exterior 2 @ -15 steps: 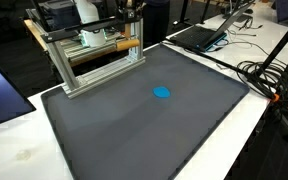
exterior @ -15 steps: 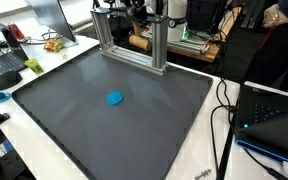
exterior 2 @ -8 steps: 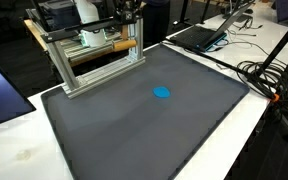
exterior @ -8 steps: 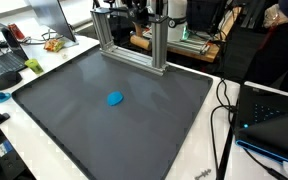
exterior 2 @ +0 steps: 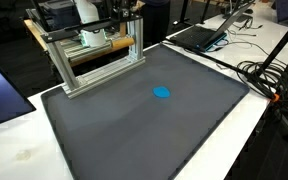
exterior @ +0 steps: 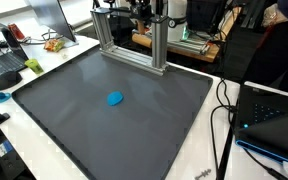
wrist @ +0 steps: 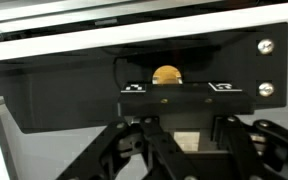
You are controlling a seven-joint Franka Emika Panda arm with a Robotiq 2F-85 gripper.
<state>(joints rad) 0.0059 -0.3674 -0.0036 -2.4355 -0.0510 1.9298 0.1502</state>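
Silver aluminium frame [exterior 2: 104, 72], tan wooden object hanging from the gripper

Light: I get bright, even overhead room light in both exterior views | Shadows: faint and soft on the dark grey matte tabletop [exterior: 79, 125], with a pale sheen across it | Wrist view: dim, black fingers [wrist: 119, 155] blurred up close, white strip [wrist: 84, 42] above blown out.

1 small blue disc [exterior 2: 162, 93] lies flat mid-mat on the dark mat [exterior 2: 134, 135] covering the counter. Behind it stands an aluminium frame [exterior 2: 96, 62]; the gripper [exterior 2: 130, 10] hangs at its top rail, too dark to read. A laptop [exterior 2: 199, 37] sits beyond.
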